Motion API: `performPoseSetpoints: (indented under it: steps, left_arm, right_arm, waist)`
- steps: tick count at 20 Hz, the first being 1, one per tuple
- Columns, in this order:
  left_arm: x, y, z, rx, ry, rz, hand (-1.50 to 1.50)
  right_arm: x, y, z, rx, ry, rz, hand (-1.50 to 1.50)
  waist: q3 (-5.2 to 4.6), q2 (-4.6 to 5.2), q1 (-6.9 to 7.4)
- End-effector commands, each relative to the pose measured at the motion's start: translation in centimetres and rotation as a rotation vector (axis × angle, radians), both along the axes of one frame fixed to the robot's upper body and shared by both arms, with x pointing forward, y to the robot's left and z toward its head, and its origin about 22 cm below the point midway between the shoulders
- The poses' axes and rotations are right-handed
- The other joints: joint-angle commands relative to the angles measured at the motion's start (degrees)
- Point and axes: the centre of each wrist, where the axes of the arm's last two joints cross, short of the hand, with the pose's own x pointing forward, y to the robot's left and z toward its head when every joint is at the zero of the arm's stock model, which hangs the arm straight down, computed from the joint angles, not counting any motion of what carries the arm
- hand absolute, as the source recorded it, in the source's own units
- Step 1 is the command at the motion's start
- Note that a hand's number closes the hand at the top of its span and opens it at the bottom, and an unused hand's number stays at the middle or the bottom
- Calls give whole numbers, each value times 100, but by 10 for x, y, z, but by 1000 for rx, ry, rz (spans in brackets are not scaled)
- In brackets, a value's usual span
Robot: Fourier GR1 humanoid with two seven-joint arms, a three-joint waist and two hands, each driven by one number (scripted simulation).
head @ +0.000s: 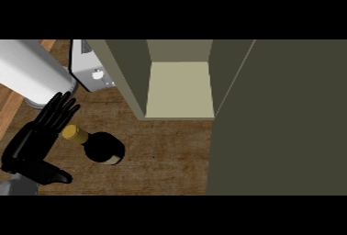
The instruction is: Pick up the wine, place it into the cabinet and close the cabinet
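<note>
**Head view, looking steeply down at the counter (169, 156).** You see the wine bottle (105, 148) standing on the brown wood-grain top at lower left. It is viewed almost end-on, as a dark round body with a gold cap (75, 133) offset up and to the left.

The left hand (34, 142) lies just beside the bottle, on its left. Its fingers (58, 110) are straight and point up the view, and the thumb (58, 176) sticks out to the right, below the bottle. The hand is therefore open, and nothing curls round the bottle. You cannot tell from this angle whether the palm touches the cap. A short piece of grey forearm (13, 188) shows at the lower left corner.

The cabinet (129, 78) stands open above and to the right of the bottle, apart from it. You look into its compartment, where a pale shelf floor (180, 89) lies between olive walls. The open cabinet door (284, 119), a broad dark olive panel, fills the right side of the view. The bottle is outside the cabinet, on the counter, below and left of the compartment's opening.

At upper left, a thick pale cylinder (30, 71) slants down toward the fingertips. A white appliance (92, 69) sits between it and the cabinet; its kind cannot be told
</note>
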Motion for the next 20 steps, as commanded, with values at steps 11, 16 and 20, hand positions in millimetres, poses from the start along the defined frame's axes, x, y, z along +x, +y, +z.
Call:
performPoseSetpoints:
  steps: [11,16,20]
  left_arm:
    - [-1,16,-48,47,48,-28,-150]
    - [13,8,-66,38,74,-36,-150]
    - [-5,7,-99,20,86,-40,-150]
  right_arm:
    - [1,3,-12,14,-12,-18,-150]
    - [-9,8,-7,18,-1,14,-150]
    - [-8,-1,2,7,8,2,-150]
  waist:
    - [2,-5,9]
    - [1,-4,-3]
    - [0,-1,-2]
